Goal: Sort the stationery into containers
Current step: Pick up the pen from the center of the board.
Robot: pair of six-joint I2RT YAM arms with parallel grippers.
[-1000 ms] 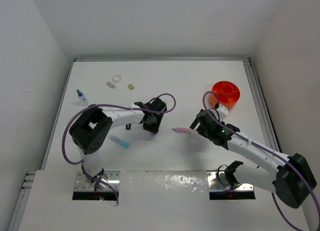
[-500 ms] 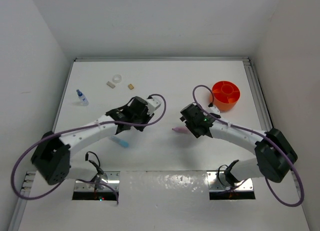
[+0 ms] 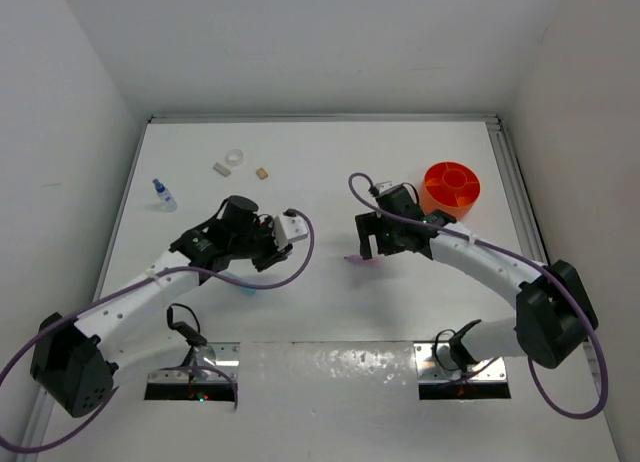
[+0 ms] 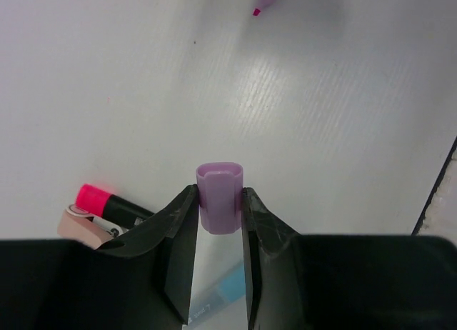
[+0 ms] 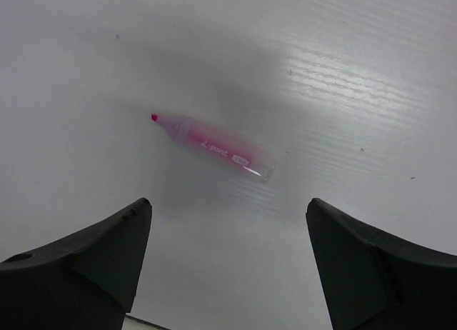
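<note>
1. The left gripper [image 4: 218, 210], at the lower centre of its wrist view, is clamped on a small lilac hollow cap [image 4: 220, 200].
2. The right gripper [image 5: 227, 223] hangs with jaws wide apart over a pink plastic highlighter [image 5: 214, 148] lying mid-frame on the white bench [image 5: 343, 58].
3. The round orange plastic tub [image 3: 450, 210] sits at the right of the overhead view.

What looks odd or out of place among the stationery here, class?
The pink highlighter lies uncapped on the table, its pink tip bare. The left end effector pinches a small lilac piece, possibly its cap, well apart from it. Nothing looks spilled or broken.
</note>
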